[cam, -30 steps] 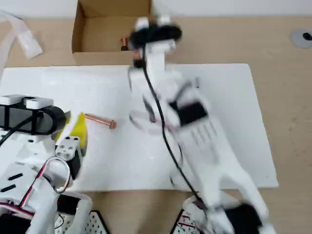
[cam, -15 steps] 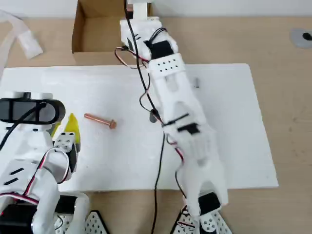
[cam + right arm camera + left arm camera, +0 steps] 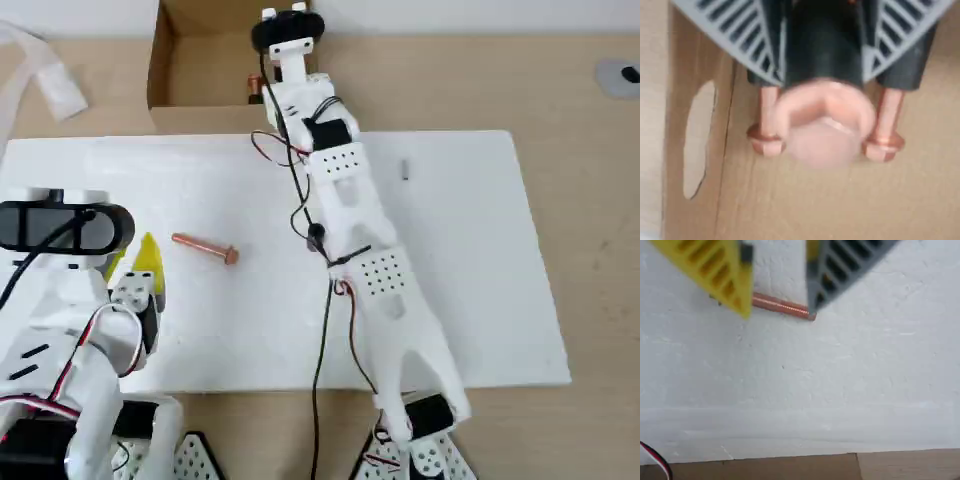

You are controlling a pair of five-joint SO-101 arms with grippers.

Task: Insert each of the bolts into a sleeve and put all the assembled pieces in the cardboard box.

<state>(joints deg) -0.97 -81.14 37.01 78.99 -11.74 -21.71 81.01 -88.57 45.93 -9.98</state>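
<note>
Right hand (image 3: 822, 75) clenches sleeved bolt (image 3: 825, 127) beside cardboard box (image 3: 158, 70) wall; left hand (image 3: 777, 306) released, straddling loose bolt (image 3: 786, 307).

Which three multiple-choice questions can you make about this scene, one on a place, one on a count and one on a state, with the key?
1. Where does the loose copper-coloured metal bolt lie?
A) on the white foam board
B) on the bare wooden tabletop
C) on a metal tray

2. How many assembled pieces lie in the brown cardboard box, apart from the held one?
A) none
B) two
C) four

3. What is the state of the right gripper?
A) open and empty
B) shut on a black sleeve with a bolt in it
C) shut on the box wall

Key:
1 A: the high view shows the bolt resting on the board.
2 B: the right wrist view shows one on each side of the held piece.
3 B: the gripper clamps the sleeve, with the bolt head below it.
</note>
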